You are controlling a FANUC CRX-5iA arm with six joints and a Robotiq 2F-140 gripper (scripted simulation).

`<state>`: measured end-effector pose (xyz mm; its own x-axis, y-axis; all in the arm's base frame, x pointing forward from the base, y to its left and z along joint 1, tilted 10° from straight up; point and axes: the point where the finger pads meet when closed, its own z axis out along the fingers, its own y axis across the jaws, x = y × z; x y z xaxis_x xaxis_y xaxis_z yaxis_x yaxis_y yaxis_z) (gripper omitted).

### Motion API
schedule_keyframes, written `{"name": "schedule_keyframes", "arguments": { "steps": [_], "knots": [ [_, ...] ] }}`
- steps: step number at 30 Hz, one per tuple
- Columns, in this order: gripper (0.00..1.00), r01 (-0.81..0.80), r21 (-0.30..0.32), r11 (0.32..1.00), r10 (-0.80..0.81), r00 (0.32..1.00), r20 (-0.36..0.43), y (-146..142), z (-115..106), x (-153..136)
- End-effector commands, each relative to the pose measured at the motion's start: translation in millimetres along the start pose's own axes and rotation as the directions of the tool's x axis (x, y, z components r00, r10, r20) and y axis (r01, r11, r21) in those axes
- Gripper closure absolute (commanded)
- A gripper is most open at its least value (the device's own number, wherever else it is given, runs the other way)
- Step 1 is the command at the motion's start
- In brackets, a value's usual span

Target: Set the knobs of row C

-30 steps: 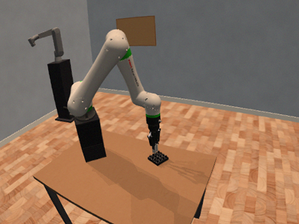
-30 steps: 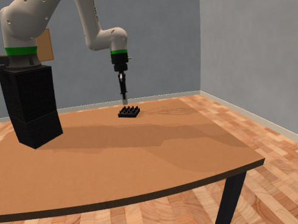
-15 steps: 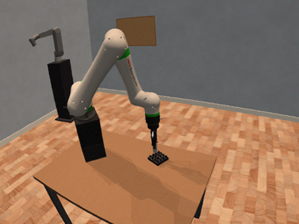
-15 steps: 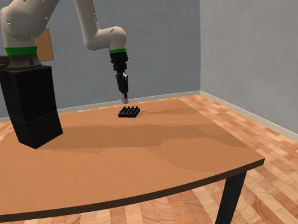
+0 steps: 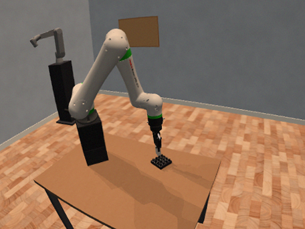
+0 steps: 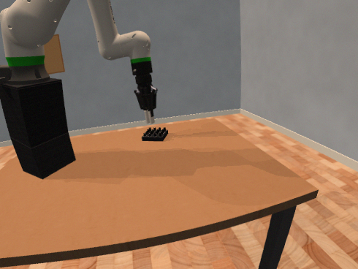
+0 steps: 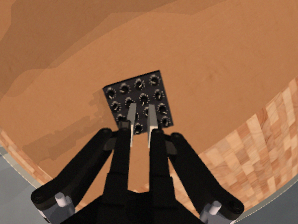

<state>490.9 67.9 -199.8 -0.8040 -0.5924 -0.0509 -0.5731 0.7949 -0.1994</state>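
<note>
The black knob box (image 5: 161, 167) (image 6: 153, 139) (image 7: 131, 82) stands on the table with its knobs up, turned slightly askew in the wrist view. Several black knobs in a grid show on it, with pale marks around them. The names, the socket and the exact line directions are too small to read. My gripper (image 5: 158, 154) (image 6: 150, 123) (image 7: 141, 112) is open a little, with a narrow gap between its pale fingertips and nothing in it. It hangs above the box, clear of the knobs. In the wrist view the fingers hide some knobs in the part of the box nearer the gripper.
The brown table (image 5: 126, 193) (image 6: 128, 205) (image 7: 210, 55) carries the box and the arm's black pedestal (image 5: 94, 145) (image 6: 40, 128). Another arm on a black stand (image 5: 63, 91) is beyond the table. A brown board (image 5: 139, 32) hangs on the wall.
</note>
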Motion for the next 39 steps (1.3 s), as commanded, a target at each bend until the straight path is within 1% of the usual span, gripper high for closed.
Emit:
{"name": "schedule_keyframes", "arguments": {
  "steps": [1,6,11,13,15,17,20,39],
  "knots": [
    [0.88,0.149,-0.039,0.988,-0.15,0.989,-0.021,-0.1,-1.7,-0.2],
    [0.88,0.299,-0.042,0.953,-0.3,0.954,-0.015,-0.1,-3.3,-0.1],
    [0.88,0.441,-0.043,0.897,-0.442,0.897,-0.009,0.0,-4.9,-0.1],
    [0.88,0.441,-0.043,0.897,-0.442,0.897,-0.009,0.0,-4.9,-0.1],
    [0.88,0.506,-0.044,0.862,-0.506,0.862,-0.005,0.1,-5.7,-0.1],
    [0.88,0.539,-0.044,0.841,-0.54,0.842,-0.003,0.1,-6.1,0.0],
    [0.88,0.552,-0.044,0.833,-0.553,0.833,-0.003,0.1,-6.2,0.0],
    [0.88,0.552,-0.044,0.833,-0.553,0.833,-0.003,0.1,-6.2,0.0]
  ]
}}
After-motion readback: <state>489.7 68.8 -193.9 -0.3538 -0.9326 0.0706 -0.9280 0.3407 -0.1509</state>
